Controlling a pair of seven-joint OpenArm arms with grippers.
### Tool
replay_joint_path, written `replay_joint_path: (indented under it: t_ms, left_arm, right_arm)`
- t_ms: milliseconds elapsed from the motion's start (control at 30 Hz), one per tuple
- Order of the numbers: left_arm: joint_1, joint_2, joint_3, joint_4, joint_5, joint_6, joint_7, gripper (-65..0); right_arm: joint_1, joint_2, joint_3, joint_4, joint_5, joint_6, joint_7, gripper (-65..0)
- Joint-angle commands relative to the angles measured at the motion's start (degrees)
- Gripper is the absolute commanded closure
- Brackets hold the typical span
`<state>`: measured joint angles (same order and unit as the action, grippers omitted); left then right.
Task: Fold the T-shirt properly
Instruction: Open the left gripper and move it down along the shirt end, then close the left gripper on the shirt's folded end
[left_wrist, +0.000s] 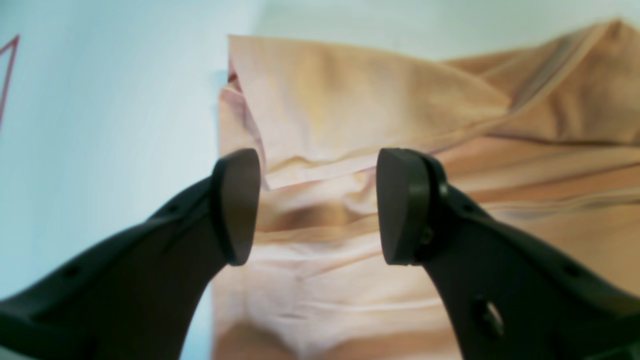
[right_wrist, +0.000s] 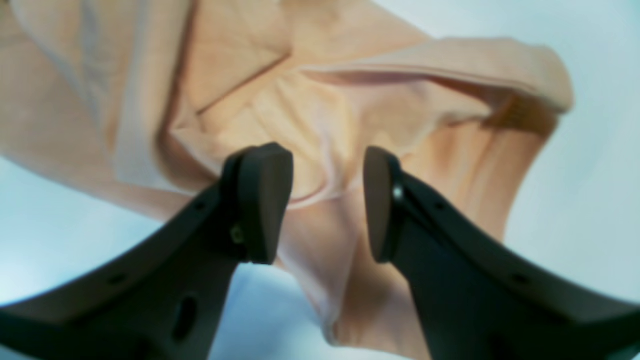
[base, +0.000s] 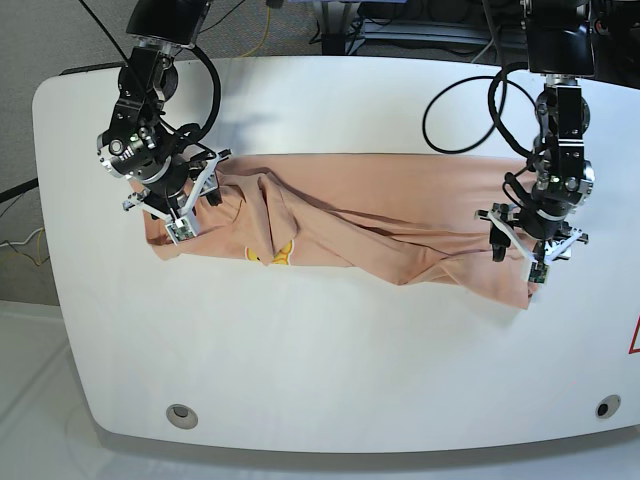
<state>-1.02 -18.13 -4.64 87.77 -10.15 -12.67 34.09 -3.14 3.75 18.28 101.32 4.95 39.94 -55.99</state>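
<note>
The peach T-shirt lies stretched in a long crumpled band across the white table, with a small yellow print showing near its left end. My left gripper, on the right of the base view, hovers over the shirt's right end. In the left wrist view it is open above a folded edge of the T-shirt, with nothing between its fingers. My right gripper sits over the bunched left end. In its own view it stands open, with the rumpled T-shirt just beyond the pads.
The white table reaches well past the shirt at front and back. A red marking sits at the table's right edge. Two round holes lie near the front edge. Black cables loop behind the arms.
</note>
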Motion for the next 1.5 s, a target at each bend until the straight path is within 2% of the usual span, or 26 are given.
replay_joint_path:
  t_ms: [0,267,367,467,1167,1467]
  left_arm:
    - [-1.14,-0.73,-2.61,-0.51,-3.17,-1.62,-1.34,-34.3]
    - [-6.41,-1.17,-6.92,-9.13,-11.69,-5.84,-0.02,-34.3]
    - [-8.70,-2.40,-8.06,-13.17,-14.51,-7.77,0.86,-34.3]
    - [-10.19,-2.75,-8.85,-16.34,-16.53,-8.30,0.95,-34.3]
    - [-17.66,-2.92,-9.38,-28.21,-17.14,-8.21,0.86,-34.4]
    - [-19.07,-2.92,-9.11,-30.14,-16.97,-8.21,-1.16,-34.4]
  right_arm:
    - [0.10,0.43,0.13,1.32,0.72,0.06,0.82,-26.7]
    - [-0.07,0.43,0.13,1.32,0.72,0.06,0.82,-26.7]
    - [-0.07,0.43,0.13,1.32,0.72,0.06,0.82,-26.7]
    - [-0.07,0.43,0.05,1.32,0.72,0.06,0.82,-26.7]
    - [-1.04,0.69,0.05,1.32,0.72,0.06,0.82,-26.7]
    - [-1.22,0.69,0.05,1.32,0.72,0.06,0.82,-26.7]
